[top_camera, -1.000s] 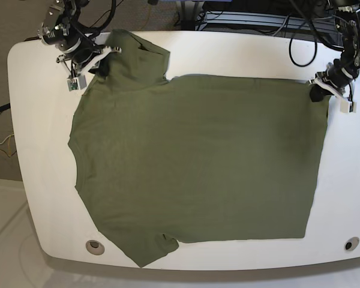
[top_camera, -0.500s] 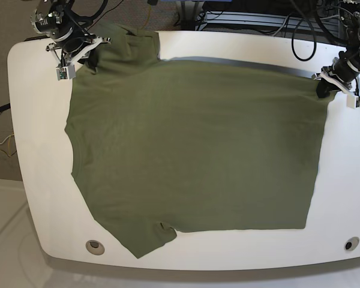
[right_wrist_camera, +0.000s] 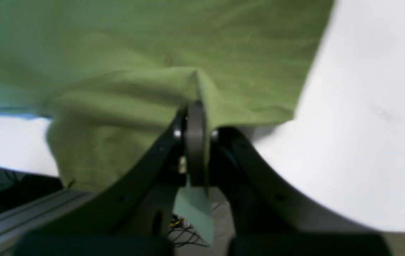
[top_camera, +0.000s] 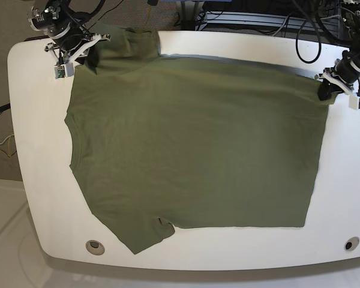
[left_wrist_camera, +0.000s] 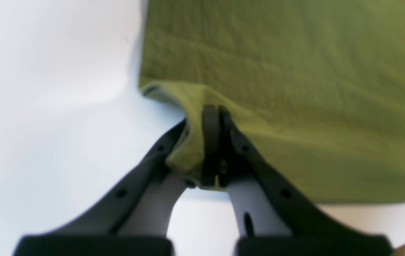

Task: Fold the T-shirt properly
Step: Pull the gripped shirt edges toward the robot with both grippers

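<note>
Both tools are pinching the far edge of the T-shirt [top_camera: 192, 144] while it is lying spread over the white surface [top_camera: 30, 120].

We are looking at the left tool [top_camera: 327, 89] clamping tight on the shirt's far hem corner at the right of the base view, and its wrist view is showing the jaws pressed together with a fold of green cloth bunching between them. We are seeing the right tool [top_camera: 87, 53] gripping the shoulder area by the far sleeve at the base view's left, jaws likewise closed on a raised ridge of fabric. The shirt is lying face-flat with its neck toward the left edge, its hem toward the right, and its near sleeve reaching close to the front rim beside a round hole [top_camera: 95, 246] in the surface.
</note>
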Robot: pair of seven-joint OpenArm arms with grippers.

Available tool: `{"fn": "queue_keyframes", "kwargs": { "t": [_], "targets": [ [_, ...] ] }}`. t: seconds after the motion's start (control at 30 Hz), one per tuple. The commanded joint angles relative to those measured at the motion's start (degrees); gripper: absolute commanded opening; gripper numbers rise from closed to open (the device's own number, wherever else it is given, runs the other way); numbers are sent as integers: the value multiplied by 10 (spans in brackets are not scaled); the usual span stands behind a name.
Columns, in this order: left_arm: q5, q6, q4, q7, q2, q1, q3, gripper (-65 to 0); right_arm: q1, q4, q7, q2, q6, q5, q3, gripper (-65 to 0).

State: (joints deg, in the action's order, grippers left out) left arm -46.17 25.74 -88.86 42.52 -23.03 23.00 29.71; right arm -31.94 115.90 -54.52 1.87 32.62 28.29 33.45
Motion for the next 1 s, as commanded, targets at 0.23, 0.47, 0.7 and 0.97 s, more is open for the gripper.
{"fn": "queue_keyframes", "kwargs": {
  "t": [0.23, 0.47, 0.7, 0.97],
  "targets": [
    [-32, -4, -22, -5, -9, 22, -3, -650, -13, 20, 16, -1, -3, -12, -7, -634],
    [-38, -4, -20, -9, -9, 18, -2, -650, 11, 27, 15, -1, 3, -11, 1, -642],
    [-33, -6, -14, -12, -9, -5, 1, -650, 51, 13, 16, 2, 3, -12, 5, -650],
    [-21, -8, 23, -17, -9, -63, 1, -650, 123, -50, 16, 1, -2, -11, 1, -650]
  ]
}}
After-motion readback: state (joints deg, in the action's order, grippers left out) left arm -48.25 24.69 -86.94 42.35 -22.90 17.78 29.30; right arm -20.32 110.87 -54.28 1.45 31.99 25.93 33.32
